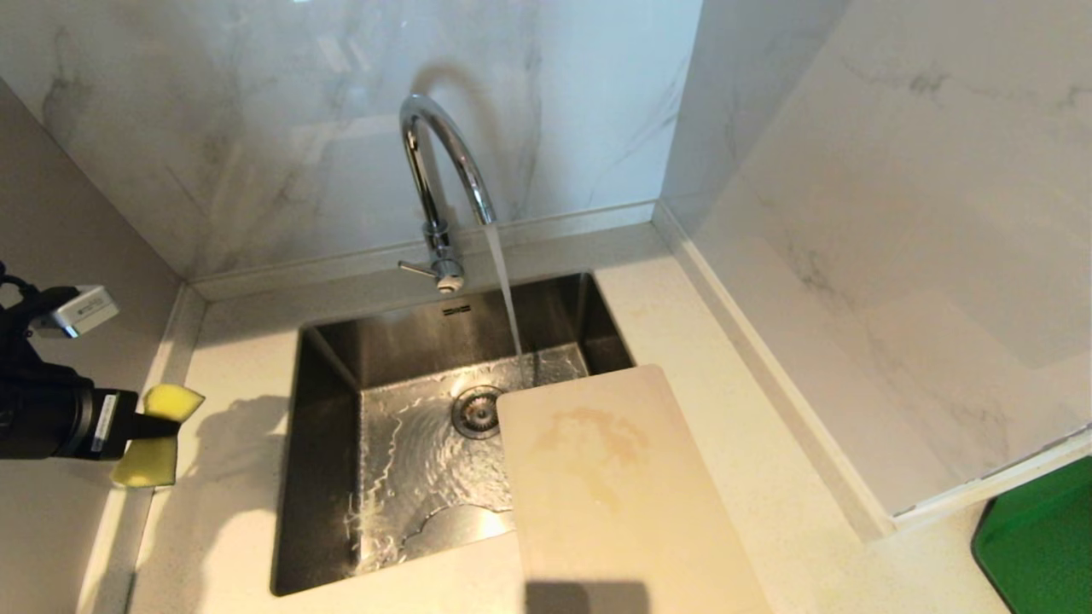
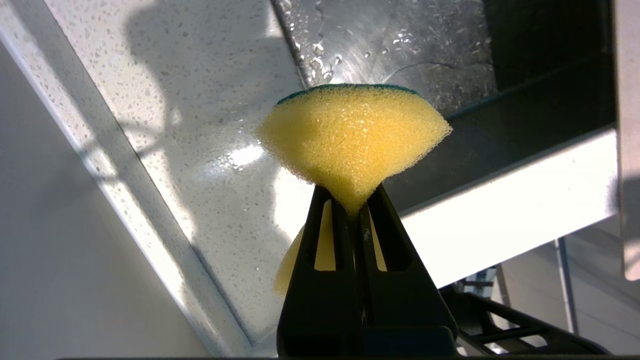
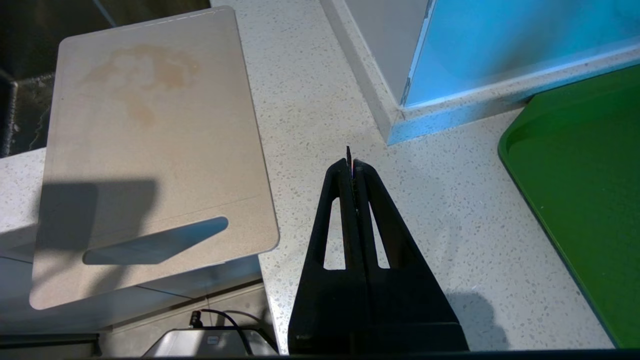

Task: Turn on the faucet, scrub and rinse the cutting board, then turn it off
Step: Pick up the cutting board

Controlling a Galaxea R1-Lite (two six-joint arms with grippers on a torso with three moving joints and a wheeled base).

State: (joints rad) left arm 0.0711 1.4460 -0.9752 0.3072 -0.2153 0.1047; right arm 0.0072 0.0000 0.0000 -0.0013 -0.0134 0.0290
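The chrome faucet (image 1: 437, 170) runs, its stream falling into the steel sink (image 1: 333, 477) beside the drain. The beige cutting board (image 1: 614, 495) lies on the counter to the sink's right, its far corner overhanging the basin, with a brownish stain on top; its slot handle (image 3: 155, 245) shows in the right wrist view. At the far left, above the counter, my left gripper (image 1: 158, 426) is shut on a yellow sponge (image 2: 350, 140) with a green backing, squeezed flat between the fingers. My right gripper (image 3: 351, 167) hangs shut and empty over the counter's front edge, right of the board.
A green board (image 1: 1041, 546) lies at the far right beyond a marble wall corner (image 1: 853, 477). Marble walls close in the back and right. A grey side panel (image 1: 51, 213) stands at the left. Water ripples over the sink floor.
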